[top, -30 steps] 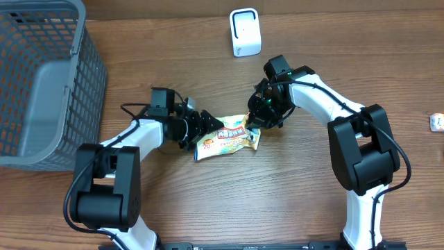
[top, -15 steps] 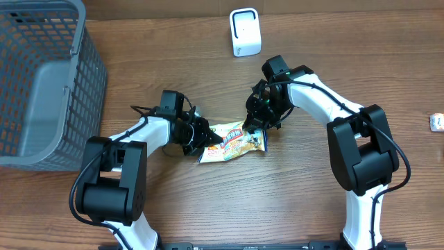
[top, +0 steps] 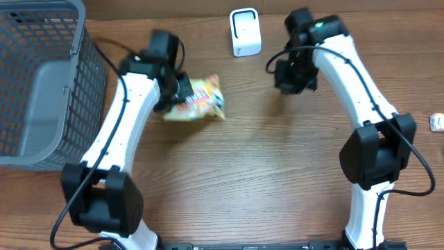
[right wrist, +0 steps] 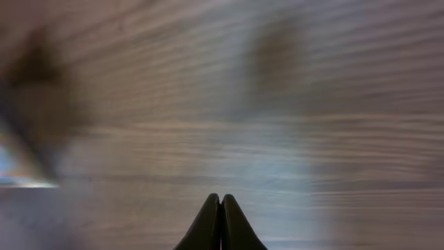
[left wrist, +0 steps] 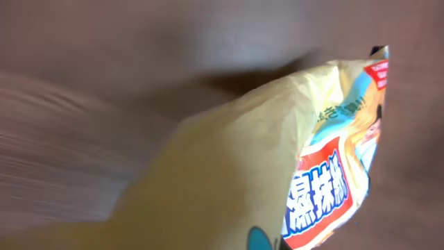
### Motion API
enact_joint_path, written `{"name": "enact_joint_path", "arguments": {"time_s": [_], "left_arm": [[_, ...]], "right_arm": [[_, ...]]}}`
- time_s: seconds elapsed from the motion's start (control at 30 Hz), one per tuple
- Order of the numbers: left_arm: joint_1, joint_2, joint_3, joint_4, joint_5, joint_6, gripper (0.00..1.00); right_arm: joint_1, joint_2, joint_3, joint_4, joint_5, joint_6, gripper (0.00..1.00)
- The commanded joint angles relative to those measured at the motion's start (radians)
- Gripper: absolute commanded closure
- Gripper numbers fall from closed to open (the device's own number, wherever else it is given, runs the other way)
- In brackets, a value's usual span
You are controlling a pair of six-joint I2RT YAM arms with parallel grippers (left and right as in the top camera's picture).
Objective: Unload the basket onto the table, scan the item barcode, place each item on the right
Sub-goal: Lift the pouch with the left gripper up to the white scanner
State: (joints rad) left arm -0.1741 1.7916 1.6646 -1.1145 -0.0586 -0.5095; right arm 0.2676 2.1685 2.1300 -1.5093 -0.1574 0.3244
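At the near edge of the worktop (top: 243,187) stand the two arm bases, with bare wood between them; from there each arm reaches away toward the far side.

The left arm (top: 128,118) runs up along the right side of the basket; the left jaws are closed on the snack packet (top: 198,99), gripping its left end; in the overhead view the wrist covers the grip itself, and the left wrist view is filled by the snack packet (left wrist: 263,160), so the fingers cannot be seen there. The packet is yellow, with a printed panel in red, blue and white; in the overhead view it lies roughly level, its printed side up and its free end pointing right. In the wrist view its shadow falls on the wood apart from it, so it looks to be held clear of the worktop. It sits between the basket and the scanner, nearer than the scanner and to its left.

The right arm (top: 354,76) bends over the right half of the worktop; the right jaws are pressed tip to tip with nothing between them; the right wrist view, much blurred, shows the dark fingertips (right wrist: 211,226) over bare wood. They hang just right of the scanner and a little nearer.

A small white object (top: 436,122) lies at the right edge; the grey mesh basket (top: 90,76) fills the far left; the white scanner (top: 245,32) stands upright at the far edge.
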Motion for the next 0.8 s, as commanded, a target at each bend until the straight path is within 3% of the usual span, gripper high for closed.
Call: {"name": "enact_joint_path", "arguments": {"time_s": [0.0, 0.13, 0.23, 0.47, 0.77], "left_arm": [[-0.023, -0.047, 0.146, -0.031, -0.36, 0.084, 0.96], [-0.067, -0.033, 0.164, -0.031, -0.642, 0.195, 0.96], [-0.096, 0.012, 0.163, -0.072, -0.737, 0.227, 0.96], [-0.195, 0.152, 0.163, -0.146, -0.737, 0.202, 0.96], [-0.335, 0.353, 0.163, -0.264, -0.612, -0.011, 0.96]], "right_arm": [[-0.04, -0.004, 0.084, -0.029, 0.108, -0.026, 0.96], [-0.079, -0.004, 0.093, -0.046, 0.104, -0.026, 0.96], [-0.096, -0.004, 0.093, -0.053, 0.104, -0.025, 0.96], [-0.1, -0.004, 0.093, -0.057, 0.105, -0.026, 0.96], [-0.106, -0.005, 0.093, -0.076, 0.105, -0.026, 0.88]]}}
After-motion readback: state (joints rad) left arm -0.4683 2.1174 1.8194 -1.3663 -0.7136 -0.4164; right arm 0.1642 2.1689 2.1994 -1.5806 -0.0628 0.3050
